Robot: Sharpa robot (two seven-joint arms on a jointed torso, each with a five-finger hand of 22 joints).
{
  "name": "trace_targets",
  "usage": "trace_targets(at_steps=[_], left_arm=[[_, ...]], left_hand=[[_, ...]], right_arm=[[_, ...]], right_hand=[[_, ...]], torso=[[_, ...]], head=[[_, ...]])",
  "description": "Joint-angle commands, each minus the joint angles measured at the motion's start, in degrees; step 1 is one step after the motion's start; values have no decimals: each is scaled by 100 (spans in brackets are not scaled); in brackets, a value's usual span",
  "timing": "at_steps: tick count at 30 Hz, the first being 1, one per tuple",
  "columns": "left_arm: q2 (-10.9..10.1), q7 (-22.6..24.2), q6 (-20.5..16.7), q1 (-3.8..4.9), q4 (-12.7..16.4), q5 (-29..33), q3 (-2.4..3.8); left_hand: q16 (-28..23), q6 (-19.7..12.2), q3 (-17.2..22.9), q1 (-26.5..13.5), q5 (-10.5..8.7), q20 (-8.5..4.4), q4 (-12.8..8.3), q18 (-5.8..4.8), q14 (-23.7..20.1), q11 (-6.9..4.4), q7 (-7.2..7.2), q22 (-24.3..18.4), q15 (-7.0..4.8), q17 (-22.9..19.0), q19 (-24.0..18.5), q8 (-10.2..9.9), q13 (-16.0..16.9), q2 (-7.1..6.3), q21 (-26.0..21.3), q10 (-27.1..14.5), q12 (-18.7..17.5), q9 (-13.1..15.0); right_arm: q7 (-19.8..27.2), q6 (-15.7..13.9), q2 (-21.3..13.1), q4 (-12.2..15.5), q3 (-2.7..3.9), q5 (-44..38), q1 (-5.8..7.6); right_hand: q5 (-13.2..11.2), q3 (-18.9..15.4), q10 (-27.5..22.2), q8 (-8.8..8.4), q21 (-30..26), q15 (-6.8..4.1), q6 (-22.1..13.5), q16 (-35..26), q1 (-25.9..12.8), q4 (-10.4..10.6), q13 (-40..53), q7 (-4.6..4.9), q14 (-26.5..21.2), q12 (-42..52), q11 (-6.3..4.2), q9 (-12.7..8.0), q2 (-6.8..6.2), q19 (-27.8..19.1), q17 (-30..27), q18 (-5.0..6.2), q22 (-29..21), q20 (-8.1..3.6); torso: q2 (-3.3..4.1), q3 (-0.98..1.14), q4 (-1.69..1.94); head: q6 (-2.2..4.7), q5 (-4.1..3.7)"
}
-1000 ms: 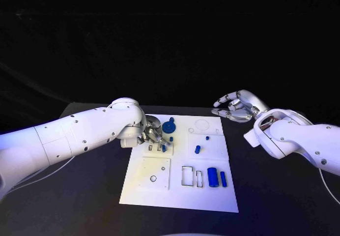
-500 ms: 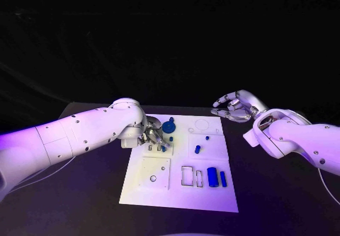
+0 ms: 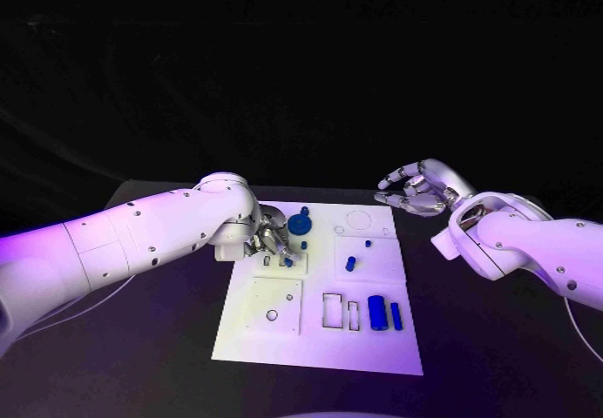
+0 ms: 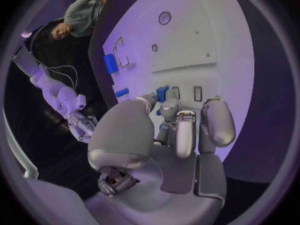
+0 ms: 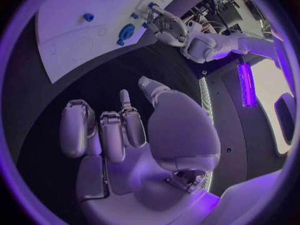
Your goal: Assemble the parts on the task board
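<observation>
The white task board (image 3: 321, 344) lies in the middle of the black table. My left hand (image 3: 265, 241) hovers low over the board's far left part and pinches a small blue piece (image 3: 287, 259) between thumb and a finger, close beside two narrow slots (image 4: 175, 92). The same blue piece (image 4: 162, 93) sits at my fingertips in the left wrist view. A blue disc (image 3: 299, 225) lies just beyond that hand. My right hand (image 3: 416, 191) floats above the board's far right corner, fingers apart and curved, holding nothing. The right wrist view also shows my right hand (image 5: 125, 130) with nothing in it.
Small blue pegs (image 3: 350, 264) stand near the board's middle. A thick blue cylinder (image 3: 376, 312) and a thin blue bar (image 3: 396, 316) lie at the near right beside two rectangular slots (image 3: 332, 312). A round hole (image 3: 272, 316) marks the near left plate.
</observation>
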Motion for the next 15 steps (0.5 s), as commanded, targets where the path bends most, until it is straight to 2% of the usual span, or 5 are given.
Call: trace_targets(at_steps=[1, 3, 5, 7, 15], left_arm=[[13, 1, 42, -3, -11, 110, -2], [9, 4, 19, -3, -23, 144, -2], [0, 8, -12, -3, -39, 200, -3], [-11, 12, -35, -3, -49, 262, -3], [-140, 47, -215, -3, 24, 471, 2]], left_hand=[[19, -11, 220, 105, -17, -19, -42, -73, 584, -49, -23, 13, -42, 1508, 33, 31, -5, -10, 26, -6, 13, 32], [19, -53, 1195, 146, -4, -20, -232, -75, 584, -52, 7, 34, -37, 1508, 31, 101, -38, -281, 37, -14, -12, 115], [19, -66, 1324, 154, 11, -9, -292, -79, 584, -55, -19, 37, -37, 1508, 31, 112, -38, -318, 39, -8, -10, 128], [19, -87, 1921, -37, -7, -2, -504, -76, 584, -46, 1, 53, -35, 1508, 31, 217, -50, -483, 48, 29, -10, 227], [19, -105, 2541, -286, 25, 10, -909, -79, 584, -51, -18, 52, -38, 1508, 26, 376, -19, -575, 45, 113, 17, 374]], right_arm=[[-9, 92, 6, -1, -1, -26, -4], [-13, 99, 9, -4, -1, -26, -4], [-18, 109, 14, -7, -2, -26, -4], [-23, 117, 17, -11, -3, -26, -4], [-30, 137, 21, -18, -6, -26, -4]], right_hand=[[25, -13, -36, 32, -20, -15, 1, -32, -6, 18, 495, -5, 414, -17, -12, 6, -32, -42, 680, 83, 273, -14], [39, -14, -47, 29, -26, -16, -8, -33, -4, 22, 481, -4, 414, -31, -13, 7, -32, -45, 678, 85, 269, -15], [39, -14, -47, 29, -26, -16, -8, -33, -4, 22, 481, -4, 414, -31, -13, 7, -32, -45, 678, 85, 269, -15], [39, -14, -47, 29, -26, -16, -8, -33, -4, 22, 481, -4, 414, -31, -13, 7, -32, -45, 678, 85, 269, -15], [48, -19, -50, 26, -35, -16, -16, -36, -7, 28, 478, -3, 413, -35, -12, 8, -33, -49, 672, 86, 264, -16]], torso=[[-2, -1, -2], [-5, 1, 2], [-7, 2, 3], [-8, 2, 5], [1, 4, 9]], head=[[-3, 1], [-1, 2], [1, 5], [0, 2], [16, 10]])
